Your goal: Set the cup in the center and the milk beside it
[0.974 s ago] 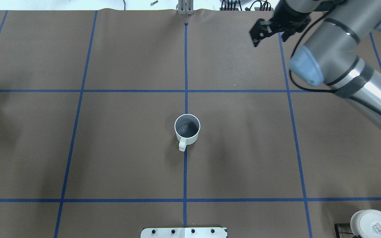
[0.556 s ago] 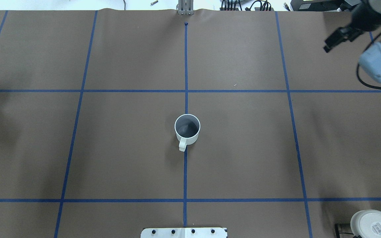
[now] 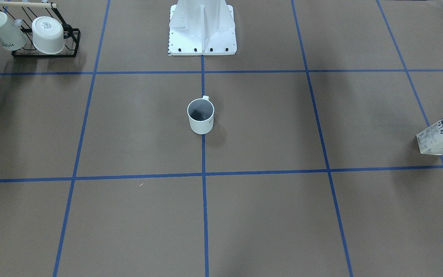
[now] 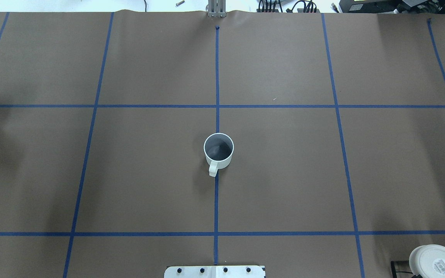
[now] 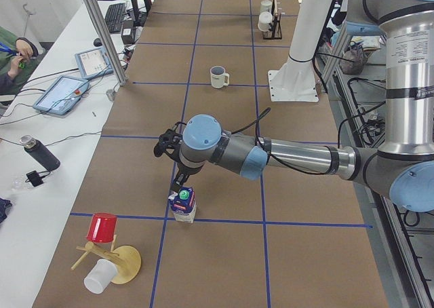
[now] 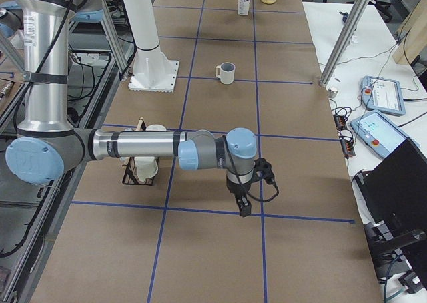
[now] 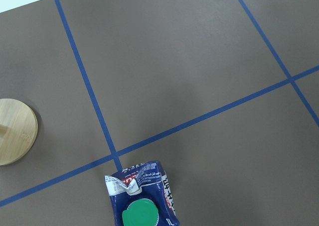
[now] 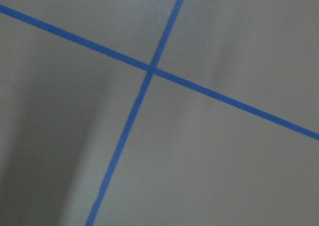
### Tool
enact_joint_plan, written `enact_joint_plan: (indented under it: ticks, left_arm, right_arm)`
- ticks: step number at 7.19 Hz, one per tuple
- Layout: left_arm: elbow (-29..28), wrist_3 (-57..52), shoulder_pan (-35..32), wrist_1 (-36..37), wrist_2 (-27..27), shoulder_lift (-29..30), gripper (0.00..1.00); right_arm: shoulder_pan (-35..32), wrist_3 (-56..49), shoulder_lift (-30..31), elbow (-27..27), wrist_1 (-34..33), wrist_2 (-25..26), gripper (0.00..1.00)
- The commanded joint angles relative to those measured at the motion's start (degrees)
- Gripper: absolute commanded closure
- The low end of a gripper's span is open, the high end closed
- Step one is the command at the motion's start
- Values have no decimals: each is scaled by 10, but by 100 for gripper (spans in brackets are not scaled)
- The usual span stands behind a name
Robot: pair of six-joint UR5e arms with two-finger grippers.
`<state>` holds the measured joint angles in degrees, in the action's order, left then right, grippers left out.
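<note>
Right claw (image 6: 244,208) withdrawn, left claw (image 5: 180,181) above milk (image 5: 184,206)

Table (image 4: 284,173): brown paper w/ blue tape grid. Cup (image 4: 218,151): white outside, grey inside, small black lettering. Milk (image 7: 147,183): blue & white carton, red logo, white text, green cap (image 7: 141,215). Rack (image 3: 44,55), 11 o'clock in front view: black wire, tan rod, w/ white mugs (image 3: 46,34). Base (image 3: 202,27): white. Arms (image 5: 298,155): silver w/ light-blue joints. 7 o'clock in left view: red tumbler (image 5: 102,227), white tumbler (image 5: 100,276), tan stand (image 5: 125,264).
</note>
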<state>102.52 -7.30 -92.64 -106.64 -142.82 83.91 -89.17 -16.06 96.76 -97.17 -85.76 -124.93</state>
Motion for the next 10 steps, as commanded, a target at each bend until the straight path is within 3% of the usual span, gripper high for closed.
enact_joint_plan:
  ticks: [1,2,5,7,10]
  left_arm:
    - [-7,3,0,3,0,6,1]
    - [-19,8,0,5,0,7,1]
    - [-58,101,3,-15,7,16,2]
    - [-60,105,36,-30,63,19,2]
    - [-79,106,75,-52,81,22,2]
  right_arm:
    - [-34,-10,-8,-18,-76,3,0]
    - [-34,-2,-22,-46,-145,3,0]
    - [-34,18,-22,-51,-152,-13,0]
    - [-34,18,-21,-50,-151,-13,0]
    - [-34,18,-21,-50,-151,-12,0]
